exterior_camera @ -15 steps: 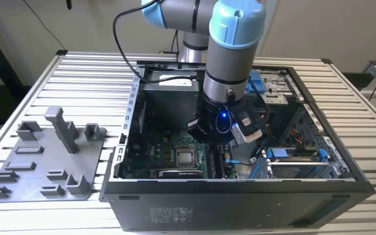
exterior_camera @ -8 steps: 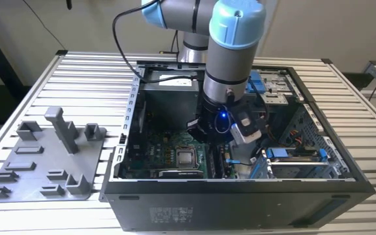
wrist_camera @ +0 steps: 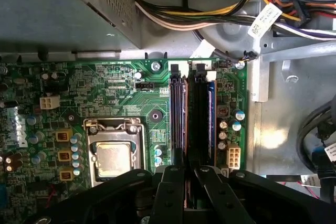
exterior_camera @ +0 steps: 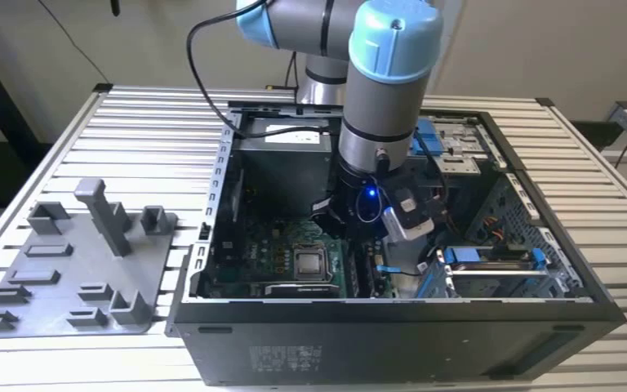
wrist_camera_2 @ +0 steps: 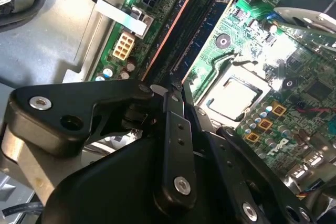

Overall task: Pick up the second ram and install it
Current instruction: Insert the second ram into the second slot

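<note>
The second ram (wrist_camera: 197, 114) is a long, thin dark stick standing on edge in a memory slot on the green motherboard (wrist_camera: 115, 85), beside another seated stick (wrist_camera: 177, 114). In both wrist views my gripper (wrist_camera: 190, 176) has its black fingers (wrist_camera: 173, 192) drawn close on the middle of the second ram (wrist_camera_2: 195, 27). The fingertips (wrist_camera_2: 173, 90) meet near the stick's middle. In the exterior view the arm (exterior_camera: 384, 122) reaches down into the open computer case (exterior_camera: 401, 306) over the slots.
The silver processor (wrist_camera: 113, 160) sits in its socket beside the slots. Bundled cables (wrist_camera: 210, 17) and a metal power supply box (exterior_camera: 281, 147) lie past the slots' far end. A grey holder plate (exterior_camera: 63, 278) lies outside the case on the exterior view's left.
</note>
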Tool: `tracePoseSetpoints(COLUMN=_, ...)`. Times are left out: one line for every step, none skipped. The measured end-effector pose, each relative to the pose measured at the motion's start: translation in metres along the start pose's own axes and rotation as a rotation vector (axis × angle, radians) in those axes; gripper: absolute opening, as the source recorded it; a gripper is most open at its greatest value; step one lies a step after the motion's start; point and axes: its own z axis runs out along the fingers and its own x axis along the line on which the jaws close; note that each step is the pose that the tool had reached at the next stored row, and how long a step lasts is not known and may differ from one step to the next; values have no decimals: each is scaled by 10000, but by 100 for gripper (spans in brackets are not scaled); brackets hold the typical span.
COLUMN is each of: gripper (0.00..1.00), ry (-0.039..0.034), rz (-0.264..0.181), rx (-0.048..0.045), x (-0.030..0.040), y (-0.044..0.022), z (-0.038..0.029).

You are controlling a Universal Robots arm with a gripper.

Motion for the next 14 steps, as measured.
tracePoseSetpoints(gripper=14, ry=0, rz=1, rx=-1, x=0, y=0, z=0)
tracePoseSetpoints(gripper=14, ry=-1, rz=1, rx=-3, x=0, y=0, z=0)
tracePoseSetpoints(gripper=14, ry=0, rz=3, rx=-1, x=0, y=0, z=0)
tracePoseSetpoints(gripper=14, ry=0, rz=10, rx=0, x=0, y=1, z=0)
tracePoseSetpoints(gripper=14, ry=1, rz=29, rx=2, x=0, y=0, z=0)
tracePoseSetpoints(gripper=14, ry=1, rz=58, rx=4, x=0, y=1, z=2)
tracePoseSetpoints(gripper=14, ry=2, rz=92, rx=6, x=0, y=0, z=2)
tracePoseSetpoints(gripper=14, ry=4, rz=130, rx=7, x=0, y=0, z=3)
tracePoseSetpoints(gripper=14, ry=5, rz=181, rx=8, x=0, y=0, z=5)
tracePoseSetpoints(gripper=14, ry=4, rz=232, rx=2, x=0, y=1, z=12)
tracePoseSetpoints(gripper=14, ry=4, rz=277, rx=-2, x=0, y=3, z=21)
tracePoseSetpoints(gripper=14, ry=7, rz=309, rx=5, x=0, y=5, z=27)
tracePoseSetpoints(gripper=14, ry=9, rz=335, rx=13, x=0, y=7, z=35)
tracePoseSetpoints(gripper=14, ry=10, rz=355, rx=22, x=1, y=10, z=42)
